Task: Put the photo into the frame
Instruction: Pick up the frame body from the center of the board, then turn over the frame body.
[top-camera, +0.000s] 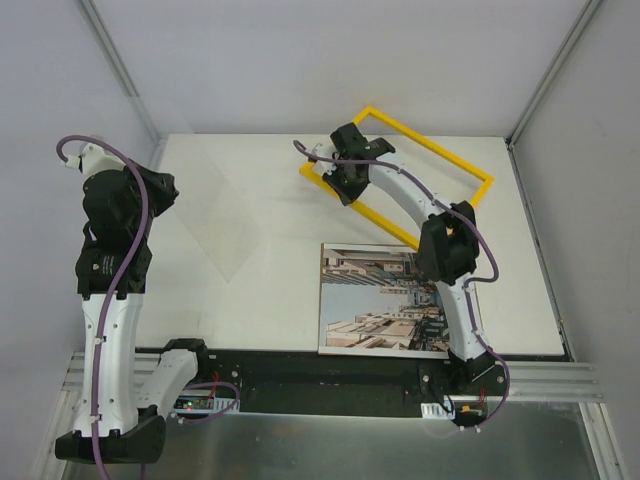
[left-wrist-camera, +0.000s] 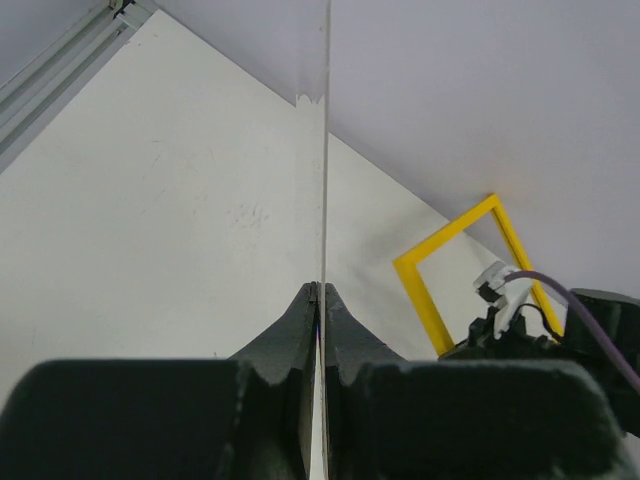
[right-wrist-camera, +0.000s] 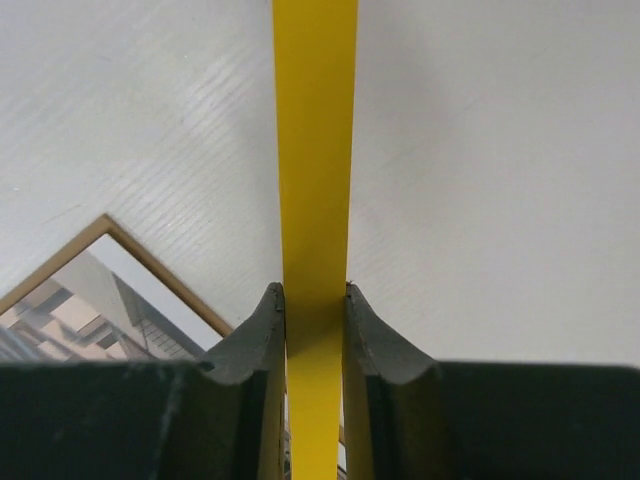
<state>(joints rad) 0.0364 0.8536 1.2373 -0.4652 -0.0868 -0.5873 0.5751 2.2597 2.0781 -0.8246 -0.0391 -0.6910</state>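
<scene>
Right gripper is clamped on the frame rail, far middle of the table; left gripper pinches a clear pane. Photo lies face up near your right base. Keep the rail square when lifting, so the frame cannot swivel.

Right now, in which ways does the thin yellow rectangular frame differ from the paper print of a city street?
The thin yellow frame is an open outline; the city-street paper print is a full picture. The frame sits far and skewed; the print lies near, square to the table edge. The right gripper clamps a frame bar; no gripper touches the print. Both are rectangular.
</scene>
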